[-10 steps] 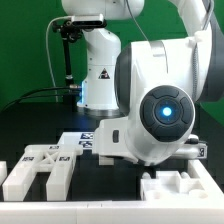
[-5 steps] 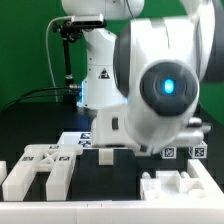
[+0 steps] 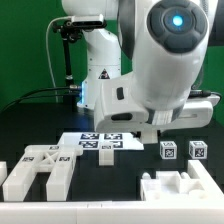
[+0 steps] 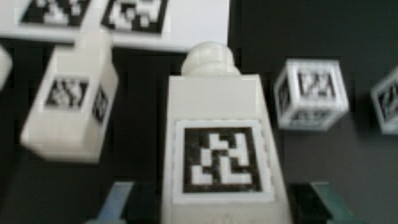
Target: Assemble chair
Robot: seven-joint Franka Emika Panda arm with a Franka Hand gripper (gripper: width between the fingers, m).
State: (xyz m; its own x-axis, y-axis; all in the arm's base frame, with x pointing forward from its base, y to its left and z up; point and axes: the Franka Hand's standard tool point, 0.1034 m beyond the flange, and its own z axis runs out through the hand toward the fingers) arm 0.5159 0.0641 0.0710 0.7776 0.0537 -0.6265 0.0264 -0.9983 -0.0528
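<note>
Robot arm [image 3: 150,70] fills the exterior view but the jaws' finger pads show there. Bench [image 3: 20,135] is dark, with open room between parts. In the wrist view the chair post [image 4: 217,110] runs lengthwise away from the camera, rounded end toward the marker board [image 4: 107,18]. Half-closed jaws clamp its tagged end, their tips cut off. Second post [image 4: 71,100] sits just beside it, not touching.
</note>
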